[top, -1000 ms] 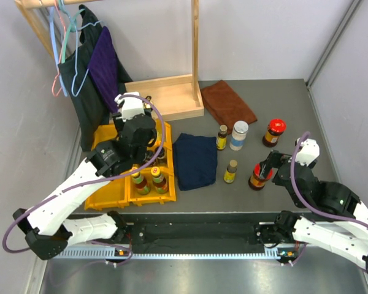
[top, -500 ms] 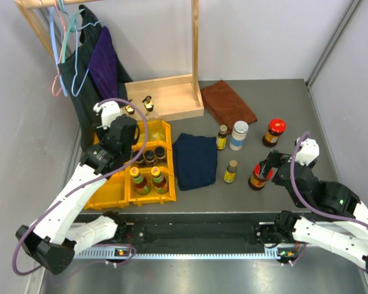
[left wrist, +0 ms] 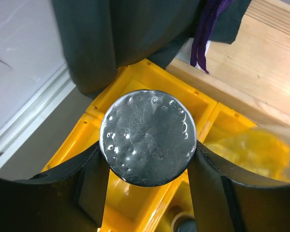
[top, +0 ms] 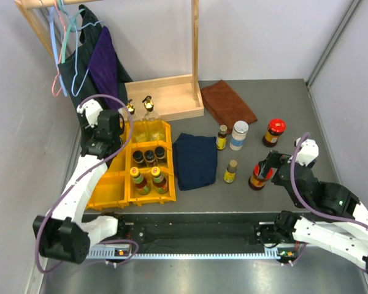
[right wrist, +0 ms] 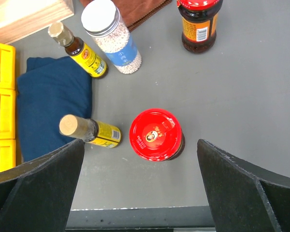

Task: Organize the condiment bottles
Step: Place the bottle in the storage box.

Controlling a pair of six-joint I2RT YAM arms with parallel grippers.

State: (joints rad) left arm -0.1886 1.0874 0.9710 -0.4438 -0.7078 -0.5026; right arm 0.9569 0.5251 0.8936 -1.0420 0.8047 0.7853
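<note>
Left tool [left wrist: 147, 162]: closed partway round a silver-topped jar [left wrist: 148, 137], held up over the back left corner of the yellow bins [top: 110, 187] (I can only see its round top, not the body).
Right tool [right wrist: 140, 145]: spread wide and empty, hanging right above a red-lidded jar [right wrist: 156, 134].
In the bins: two gold-topped bottles [top: 148, 110] at the back, black-capped bottles [top: 149, 156] in the middle, two yellow-capped sauce bottles [top: 137, 179] in front.
Loose on the worktop [top: 282, 98]: that jar, a second red-lidded jar [top: 274, 131], a white-lidded jar [top: 238, 135] and two small brown bottles [top: 222, 138].
Progress: a bit over half done, I'd say. Five loose pieces and the held one are left to bin.
</note>
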